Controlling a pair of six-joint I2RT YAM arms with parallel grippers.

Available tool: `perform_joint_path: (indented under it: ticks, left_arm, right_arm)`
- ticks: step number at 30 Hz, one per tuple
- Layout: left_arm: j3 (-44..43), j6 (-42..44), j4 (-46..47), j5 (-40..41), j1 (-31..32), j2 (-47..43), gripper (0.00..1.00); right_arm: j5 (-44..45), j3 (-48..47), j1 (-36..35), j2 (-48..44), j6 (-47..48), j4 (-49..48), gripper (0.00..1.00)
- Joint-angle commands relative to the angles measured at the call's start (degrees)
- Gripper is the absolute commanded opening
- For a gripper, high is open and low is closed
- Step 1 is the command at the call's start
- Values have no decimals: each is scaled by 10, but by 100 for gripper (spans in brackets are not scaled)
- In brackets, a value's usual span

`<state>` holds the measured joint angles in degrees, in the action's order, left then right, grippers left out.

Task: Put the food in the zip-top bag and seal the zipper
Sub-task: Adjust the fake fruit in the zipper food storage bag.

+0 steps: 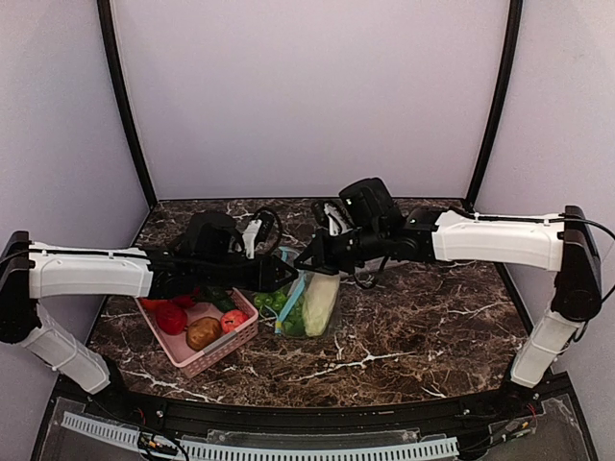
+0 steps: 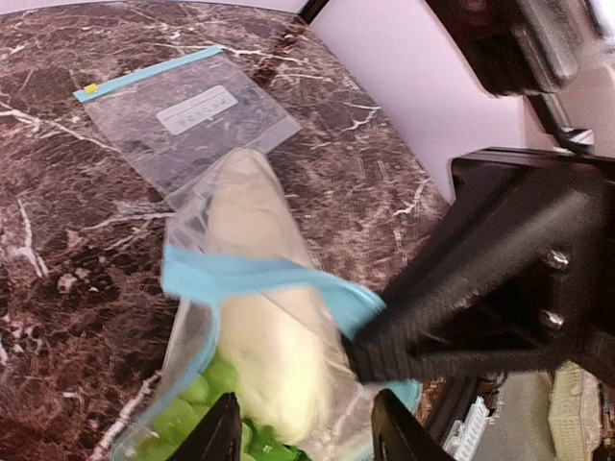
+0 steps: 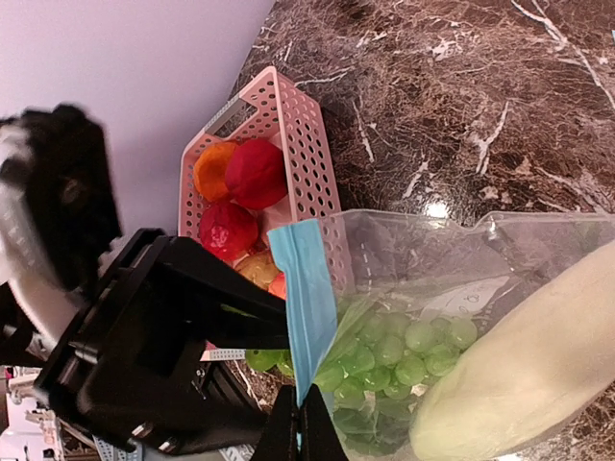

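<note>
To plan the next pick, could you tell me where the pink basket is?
In the top view the pink basket sits left of centre, partly under the left arm, just left of the filled zip-top bag.

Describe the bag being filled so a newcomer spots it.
On the marble table, look just right of the pink basket. The clear zip-top bag there bulges with a long pale piece and green food; the other bag lies flat and empty.

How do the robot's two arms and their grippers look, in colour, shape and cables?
Both the left arm and right arm have long white shells with black joints. The left gripper and right gripper are black and angular. Thin black cables loop near the wrists.
</note>
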<state>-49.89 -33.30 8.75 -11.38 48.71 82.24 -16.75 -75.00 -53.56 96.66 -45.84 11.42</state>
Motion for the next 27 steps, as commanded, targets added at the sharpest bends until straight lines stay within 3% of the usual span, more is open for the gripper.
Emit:
perform_joint_path:
  ticks: [1,5,9,12,16,21,27]
  left_arm:
    - [-6,50,-48,-66,6,-94,56]
    - [12,51,-132,-40,5,-168,75]
    - [42,10,-196,16,2,-221,80]
    - [87,-33,-205,25,-3,-237,68]
    - [148,-111,-147,-18,-4,-245,56]
    - [177,-131,-132,0,-14,-238,50]
    - [169,-124,-101,-32,-44,-197,43]
  right_arm:
    - [1,23,21,-22,-31,-48,0]
    - [-9,30,32,-21,-37,-57,0]
    - [-20,36,38,-17,-45,-69,0]
    - [-25,41,41,-20,-51,-79,0]
    - [-33,42,43,-19,-55,-87,0]
    - [-42,48,43,-22,-60,-100,0]
    - [-48,58,43,-27,-64,-112,0]
